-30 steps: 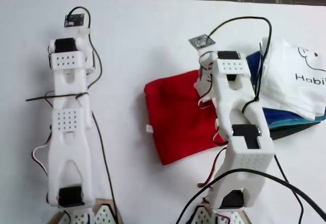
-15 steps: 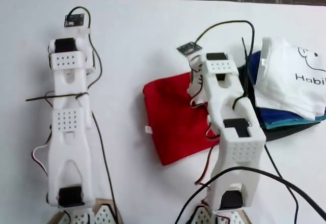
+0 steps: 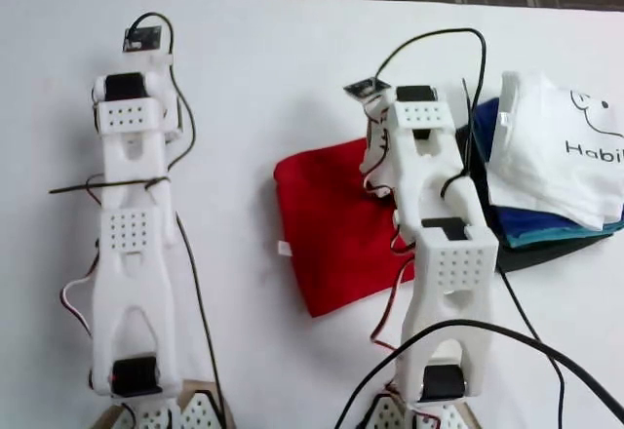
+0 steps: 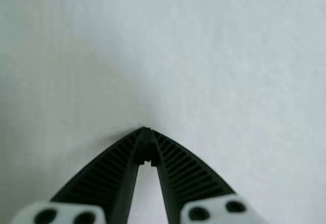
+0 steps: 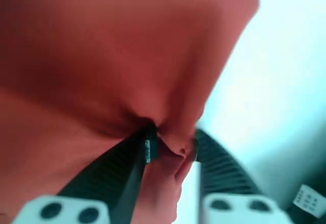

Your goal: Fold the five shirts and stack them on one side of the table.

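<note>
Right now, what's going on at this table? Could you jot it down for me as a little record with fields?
surface: white table
red shirt: folded, mid-table, partly under the right arm
stack: on the right arm's side, at the table edge; blue, teal and dark layers
top of stack: white shirt
left hand: shut, holding nothing, over bare table
right hand: shut on a bunch of the red shirt's cloth

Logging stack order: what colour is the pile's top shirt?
White; top shirt shows best in high view.
</note>
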Motion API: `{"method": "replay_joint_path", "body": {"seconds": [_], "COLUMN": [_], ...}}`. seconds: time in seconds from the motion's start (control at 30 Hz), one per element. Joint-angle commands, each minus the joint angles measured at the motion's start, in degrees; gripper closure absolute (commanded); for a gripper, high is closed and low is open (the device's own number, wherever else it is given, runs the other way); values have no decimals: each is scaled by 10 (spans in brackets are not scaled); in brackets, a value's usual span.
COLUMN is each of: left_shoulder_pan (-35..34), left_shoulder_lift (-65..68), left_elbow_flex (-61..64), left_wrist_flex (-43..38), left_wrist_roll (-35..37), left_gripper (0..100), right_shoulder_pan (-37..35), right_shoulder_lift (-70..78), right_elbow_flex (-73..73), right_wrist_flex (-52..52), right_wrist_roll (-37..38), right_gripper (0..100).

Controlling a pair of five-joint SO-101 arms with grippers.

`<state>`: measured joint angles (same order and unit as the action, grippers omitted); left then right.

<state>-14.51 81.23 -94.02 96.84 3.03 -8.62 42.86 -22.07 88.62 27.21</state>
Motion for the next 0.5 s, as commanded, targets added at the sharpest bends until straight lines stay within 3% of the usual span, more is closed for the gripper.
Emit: {"method": "replay_joint_path", "body": {"seconds": [0.0, 0.23, 0.47], "left_shoulder_pan": [-5, -5, -5], "left_shoulder_lift": [-2, -2, -2], "left_elbow_flex": [-18, -18, -18], "left_wrist_flex": [-15, -15, -15], "left_wrist_roll": [4, 4, 4], "left_gripper": [973, 973, 973], "right_shoulder_pan": [-51, -51, -24], "right_shoulder_lift": [15, -1, -165], "right_elbow_flex": [-2, -21, -56], "right_wrist_flex": [30, 26, 64], "right_wrist_roll": [16, 11, 40], "right_gripper": [978, 975, 976]}}
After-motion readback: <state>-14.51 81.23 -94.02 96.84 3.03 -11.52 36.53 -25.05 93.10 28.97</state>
